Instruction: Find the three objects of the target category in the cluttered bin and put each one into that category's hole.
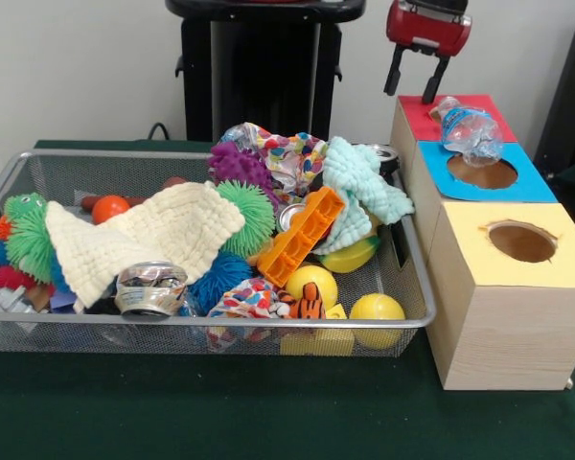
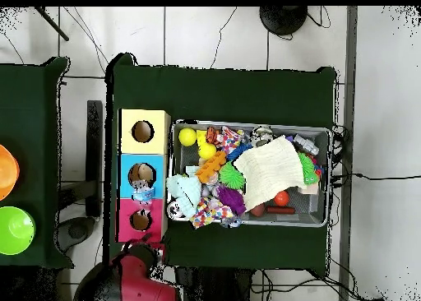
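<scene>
Gripper [image 1: 414,84] with fingers spread, empty, above the red-topped box. Clear bottle [image 1: 468,130] lying across the red–blue seam, beside the hole [image 1: 483,173], near the table's right edge; bin [image 1: 268,326] alongside.

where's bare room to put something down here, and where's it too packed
Free: green tabletop in front of the bin and boxes, and the yellow box top around its hole. Crowded: the bin is heaped except for its partly bare back-left corner; a clear bottle lies across the red and blue tops, gripper above.

No legible text or labels anywhere
</scene>
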